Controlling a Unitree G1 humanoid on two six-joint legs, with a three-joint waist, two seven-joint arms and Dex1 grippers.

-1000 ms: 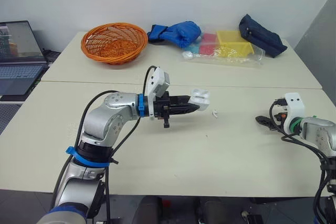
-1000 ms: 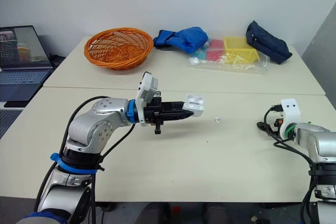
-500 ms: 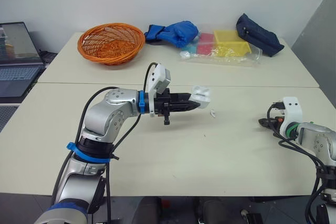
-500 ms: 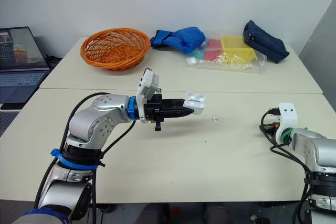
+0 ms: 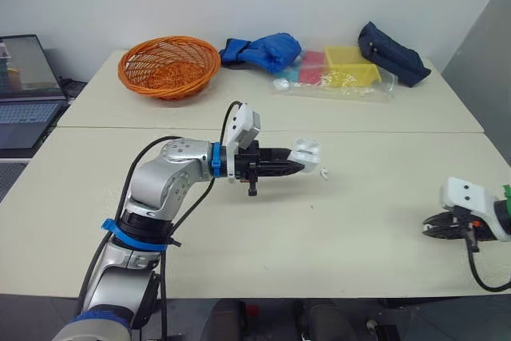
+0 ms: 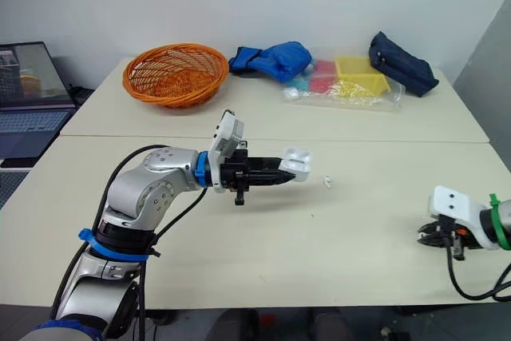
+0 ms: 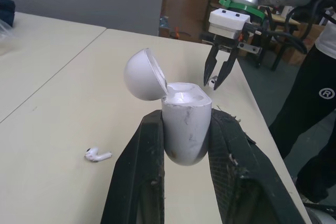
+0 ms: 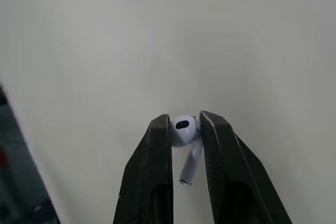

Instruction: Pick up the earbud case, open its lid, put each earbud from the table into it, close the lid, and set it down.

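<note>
My left gripper (image 5: 297, 167) is shut on the white earbud case (image 5: 304, 152), held above the middle of the table with its lid (image 7: 143, 74) swung open. In the left wrist view the case (image 7: 185, 121) sits upright between both black fingers (image 7: 149, 150). One white earbud (image 5: 325, 172) lies on the table just right of the case. Near the table's front right, my right gripper (image 5: 437, 226) is shut on the other earbud (image 8: 184, 130), its stem hanging below the pads.
At the back stand an orange basket (image 5: 169, 64), a blue cloth (image 5: 263, 49), a plastic bag of coloured boxes (image 5: 339, 73) and a dark pouch (image 5: 391, 53). A laptop (image 5: 28, 89) sits far left. A seam (image 5: 383, 132) divides the two tabletops.
My right gripper has closed on an earbud and drawn back toward the front right edge. The left arm has kept the open case nearly still.
</note>
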